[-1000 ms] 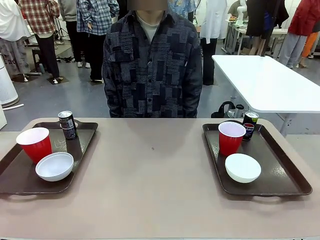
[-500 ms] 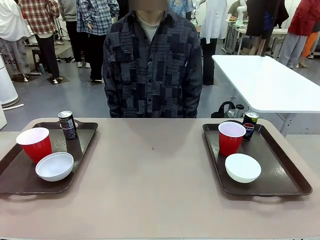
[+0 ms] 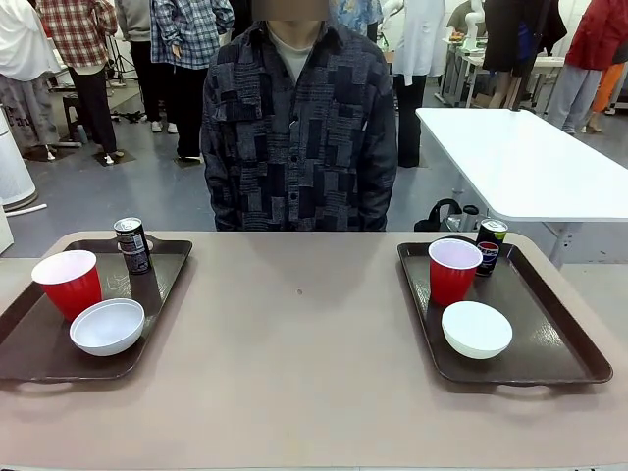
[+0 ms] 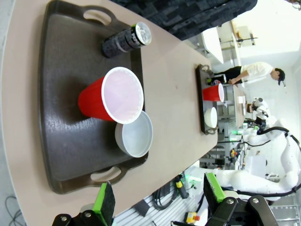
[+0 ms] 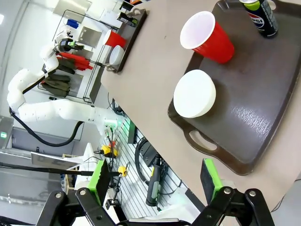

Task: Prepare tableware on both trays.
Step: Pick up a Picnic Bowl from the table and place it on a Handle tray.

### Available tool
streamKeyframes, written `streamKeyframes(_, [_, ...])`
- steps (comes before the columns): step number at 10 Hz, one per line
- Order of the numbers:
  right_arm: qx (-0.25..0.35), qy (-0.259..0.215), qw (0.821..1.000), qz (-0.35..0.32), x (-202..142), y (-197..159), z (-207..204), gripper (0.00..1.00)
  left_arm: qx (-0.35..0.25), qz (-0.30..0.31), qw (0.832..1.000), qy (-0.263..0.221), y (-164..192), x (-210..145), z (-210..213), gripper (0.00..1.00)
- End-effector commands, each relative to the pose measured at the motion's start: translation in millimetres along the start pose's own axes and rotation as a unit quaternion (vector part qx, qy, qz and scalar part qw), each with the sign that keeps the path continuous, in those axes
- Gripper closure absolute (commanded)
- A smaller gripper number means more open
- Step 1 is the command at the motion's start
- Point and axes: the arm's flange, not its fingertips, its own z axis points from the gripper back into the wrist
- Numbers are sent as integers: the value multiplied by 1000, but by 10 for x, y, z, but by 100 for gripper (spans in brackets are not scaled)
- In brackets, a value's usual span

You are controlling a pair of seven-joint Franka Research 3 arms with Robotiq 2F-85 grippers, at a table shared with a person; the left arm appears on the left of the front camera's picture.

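Dark brown rectangular plastic trays, left and right, each carry a red plastic cup, white bowl and dark can on the surface; both tools spread, empty, hovering; setting judged complete; next, hold clear

A light brown counter with rounded far corners carries two dark brown trays with cut-out handles at their near and far ends. The left tray lies at the counter's left edge, the right tray near its right edge, well apart. The bare counter top stretches between them.
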Motion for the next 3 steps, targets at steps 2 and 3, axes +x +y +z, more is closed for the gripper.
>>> streamKeyframes(2, [3,-1,1000,0,-12,-14,4,0,-7,-7,1000,-9,2,2,0,0])
streamKeyframes(3, [3,-1,1000,0,-12,-14,4,0,-7,-7,1000,-9,2,2,0,0])
